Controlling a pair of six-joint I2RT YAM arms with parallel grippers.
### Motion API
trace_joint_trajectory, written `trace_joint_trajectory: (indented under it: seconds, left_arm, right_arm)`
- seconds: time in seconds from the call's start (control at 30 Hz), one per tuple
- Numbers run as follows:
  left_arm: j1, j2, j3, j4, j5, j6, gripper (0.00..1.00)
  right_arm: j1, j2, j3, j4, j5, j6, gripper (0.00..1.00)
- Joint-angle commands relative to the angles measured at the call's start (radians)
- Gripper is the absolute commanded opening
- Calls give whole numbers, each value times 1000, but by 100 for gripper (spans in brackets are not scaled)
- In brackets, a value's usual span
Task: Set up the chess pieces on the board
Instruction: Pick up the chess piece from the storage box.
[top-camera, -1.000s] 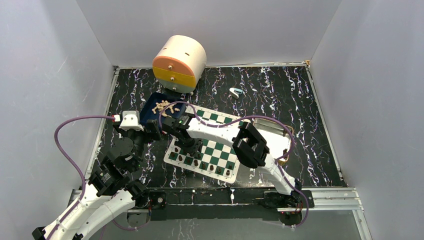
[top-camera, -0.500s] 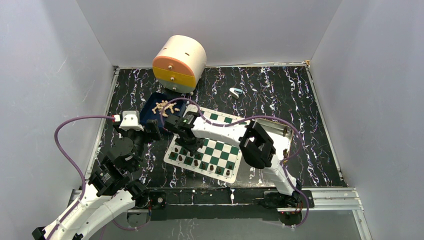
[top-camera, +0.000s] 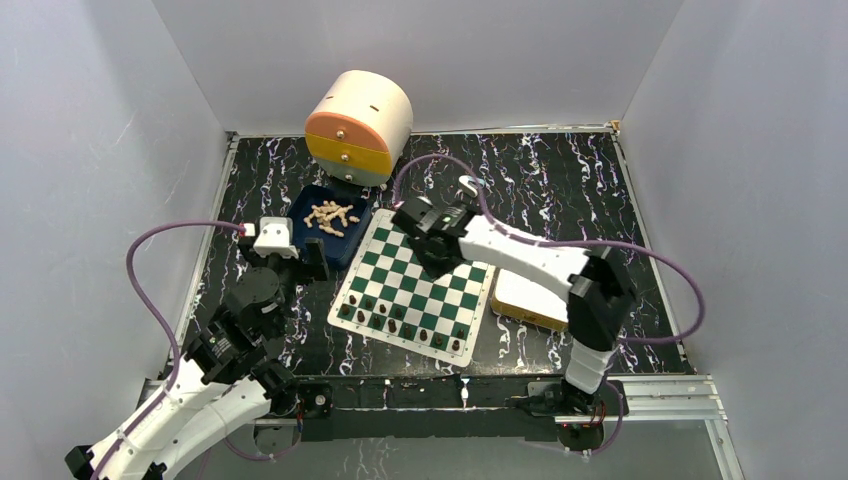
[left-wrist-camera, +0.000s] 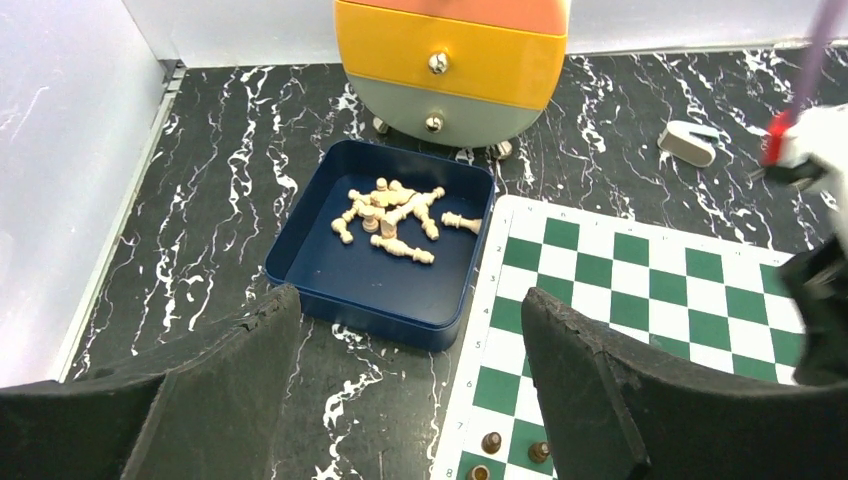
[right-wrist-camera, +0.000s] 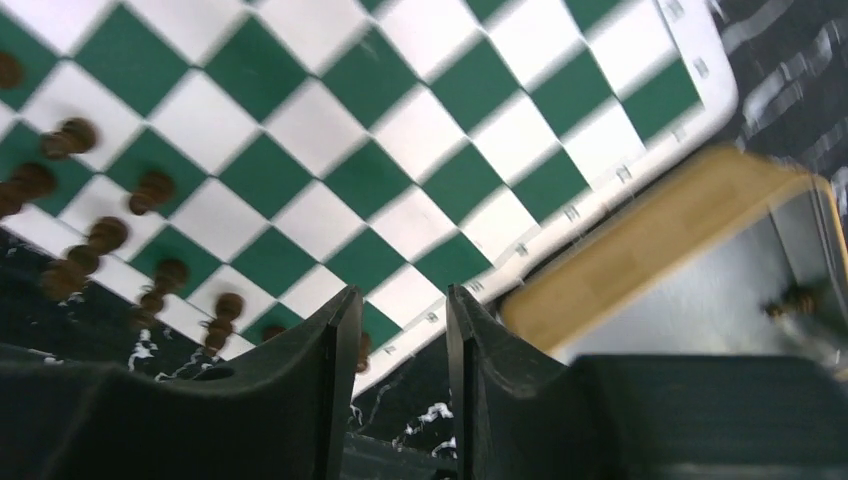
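The board lies flat on a black, white-veined tabletop, turned slightly askew so its near right corner sits closest to the arms' bases. Dark chess pieces stand upright in two rows along its near edge; the other squares are bare. The pale chess pieces lie tipped on their sides in a blue tray just off the board's far left corner, their long axes pointing every which way.

The right gripper hangs over the board's far half, fingers a little apart with nothing between them. The left gripper hovers by the blue tray's near side, jaws spread wide and empty.

A yellow-rimmed tray sits at the board's right edge, something small and dark inside it, too blurred to name. A rounded cream drawer unit stands at the back. Plain pale walls close in the table on three sides.
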Motion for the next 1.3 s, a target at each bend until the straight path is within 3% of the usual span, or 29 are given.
trace_joint_trajectory:
  seconds: [0.0,0.07,0.17,0.27,0.47,0.6,0.83,1.1,1.27]
  left_arm:
    - [-4,35,0,35,32,5,79]
    - [-4,50,0,37,55,5,79]
    - [-4,61,2,36,77,7,79]
    - [-4,63,-1,38,89,6,79]
    - [-4,67,-1,44,106,3,79]
    - [-4,73,-2,49,134,-2,79]
    - [-4,60,-2,50,145,-7,79]
    - [-4,49,-4,53,161,-11,79]
    - [-4,39,-4,47,153,-11,79]
  right_arm:
    - [-74,-182,-143,35,142,152,42]
    - [-125,-275,-236,86,137,176,43]
    - [-216,-406,-359,171,144,198,53]
    - [-306,-498,-434,182,190,206,54]
    - [-493,-613,-518,249,235,116,52]
    - [-630,-664,-591,343,176,101,45]
    - [-755,-617,-682,487,155,62,40]
    - [-784,-563,-786,622,196,93,37]
    - [-788,-549,-731,550,122,89,37]
